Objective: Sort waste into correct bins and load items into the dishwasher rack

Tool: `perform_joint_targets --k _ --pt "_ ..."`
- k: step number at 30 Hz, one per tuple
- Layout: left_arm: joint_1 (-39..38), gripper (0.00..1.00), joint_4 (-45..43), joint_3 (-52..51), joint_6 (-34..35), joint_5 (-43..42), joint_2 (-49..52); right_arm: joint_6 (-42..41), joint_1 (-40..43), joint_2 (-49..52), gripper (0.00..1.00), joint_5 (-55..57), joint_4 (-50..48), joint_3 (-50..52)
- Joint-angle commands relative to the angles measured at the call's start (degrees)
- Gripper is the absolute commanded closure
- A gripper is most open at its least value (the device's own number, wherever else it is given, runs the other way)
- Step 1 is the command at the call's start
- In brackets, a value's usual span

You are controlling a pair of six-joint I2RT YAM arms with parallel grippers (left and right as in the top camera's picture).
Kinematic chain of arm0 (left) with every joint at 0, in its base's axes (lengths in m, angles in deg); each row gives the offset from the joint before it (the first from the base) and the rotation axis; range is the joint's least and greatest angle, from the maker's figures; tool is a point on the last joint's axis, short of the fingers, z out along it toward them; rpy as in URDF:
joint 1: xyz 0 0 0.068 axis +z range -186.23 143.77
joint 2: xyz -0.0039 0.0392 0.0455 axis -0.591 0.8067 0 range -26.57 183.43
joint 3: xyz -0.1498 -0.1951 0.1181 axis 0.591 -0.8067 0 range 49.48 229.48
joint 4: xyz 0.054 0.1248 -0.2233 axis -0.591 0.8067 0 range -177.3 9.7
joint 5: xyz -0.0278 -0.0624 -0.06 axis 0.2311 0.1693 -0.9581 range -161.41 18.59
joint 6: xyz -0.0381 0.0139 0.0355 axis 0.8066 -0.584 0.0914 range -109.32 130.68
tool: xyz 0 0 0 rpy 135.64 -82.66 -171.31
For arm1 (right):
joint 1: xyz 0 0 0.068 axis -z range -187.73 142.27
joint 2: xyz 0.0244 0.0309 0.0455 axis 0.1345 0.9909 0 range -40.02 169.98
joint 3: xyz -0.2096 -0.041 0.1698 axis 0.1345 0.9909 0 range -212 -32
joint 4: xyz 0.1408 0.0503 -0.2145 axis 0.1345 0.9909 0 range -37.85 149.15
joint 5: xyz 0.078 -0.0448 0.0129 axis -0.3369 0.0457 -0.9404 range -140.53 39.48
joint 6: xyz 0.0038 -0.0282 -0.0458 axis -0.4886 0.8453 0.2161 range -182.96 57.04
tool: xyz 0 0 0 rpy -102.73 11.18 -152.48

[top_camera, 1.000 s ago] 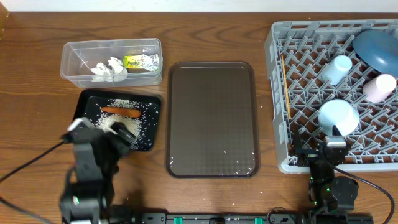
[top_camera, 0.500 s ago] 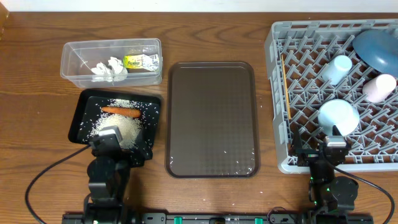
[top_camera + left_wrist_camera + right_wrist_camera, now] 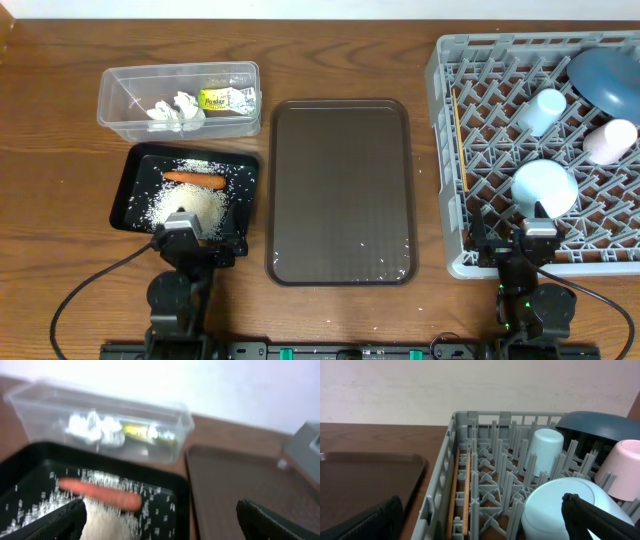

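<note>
Carrot (image 3: 194,180) and rice (image 3: 195,206) are being contained in black tray (image 3: 122,195); left gripper (image 3: 160,526) and right gripper (image 3: 480,521) are being held with jaws apart, empty.

Chopsticks (image 3: 467,490) in rack (image 3: 440,495) (left edge), bowl (image 3: 555,507) nearby

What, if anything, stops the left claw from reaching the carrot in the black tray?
Probably nothing, so yes: the left claw hangs open by the black tray, and the carrot lies uncovered just beyond the rice.
</note>
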Motion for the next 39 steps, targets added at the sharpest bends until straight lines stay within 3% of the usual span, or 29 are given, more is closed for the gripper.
perform_joint_targets --k 1,39 --pt "-1.0 0.02 0.3 -1.9 -0.8 2.0 -3.2 -1.0 0.0 -0.4 0.01 0.4 0.1 0.2" --pt "-1.0 0.02 0.5 -1.9 -0.8 3.0 -3.3 -1.0 0.0 -0.4 0.01 0.4 0.1 0.2"
